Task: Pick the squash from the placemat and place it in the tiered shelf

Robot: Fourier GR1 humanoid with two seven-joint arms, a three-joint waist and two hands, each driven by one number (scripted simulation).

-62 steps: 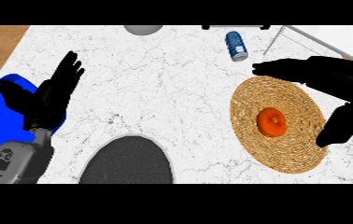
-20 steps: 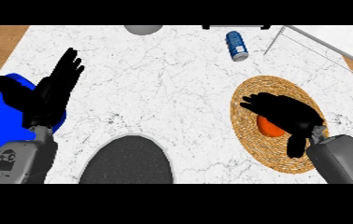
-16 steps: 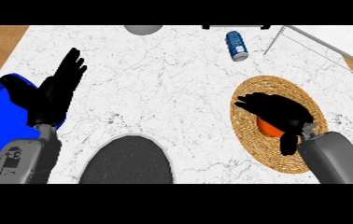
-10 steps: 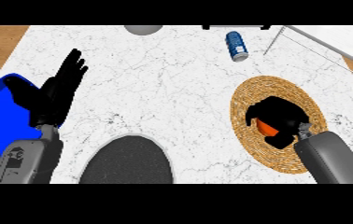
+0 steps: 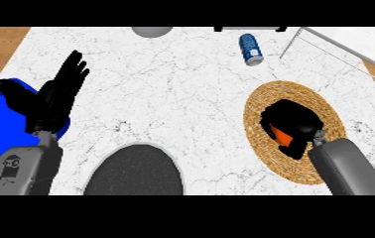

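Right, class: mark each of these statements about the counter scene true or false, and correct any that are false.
1. The right hand is curled over the orange squash on the woven placemat. True.
2. The blue can stands on the placemat. False: it lies on the white counter, apart from the placemat.
3. The left hand holds the can. False: it is open with fingers up at the view's left, holding nothing.
4. A dark round plate sits at the counter's near edge. True.
5. The squash is already in the shelf. False: it is on the placemat.
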